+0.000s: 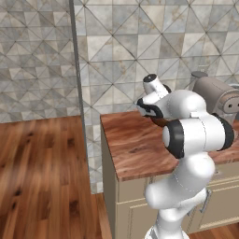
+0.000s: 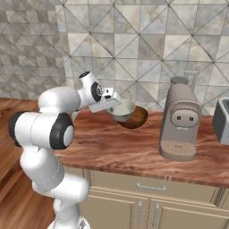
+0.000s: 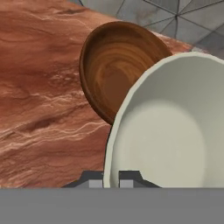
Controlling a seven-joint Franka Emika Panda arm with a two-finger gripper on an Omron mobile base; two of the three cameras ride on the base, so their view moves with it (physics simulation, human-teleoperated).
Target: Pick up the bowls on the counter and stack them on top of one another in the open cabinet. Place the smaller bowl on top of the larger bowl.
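- Smaller bowl (image 2: 122,110): pale whitish-grey, tilted, lifted clear of the counter (image 2: 134,147); my gripper (image 3: 111,180) is clamped on its rim, one finger either side of the wall.
- Larger bowl (image 2: 136,118): dark reddish-brown and glossy, resting on the counter near its back edge, just behind the pale bowl and partly hidden by it.
- Coffee machine (image 2: 180,120): grey-brown, upright on the counter, near the brown bowl on its right.
- Tiled wall (image 2: 134,40): grey triangles, behind the counter's back edge.

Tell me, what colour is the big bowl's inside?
Reddish-brown with a swirling wood grain; the big bowl shows best in the hand view.
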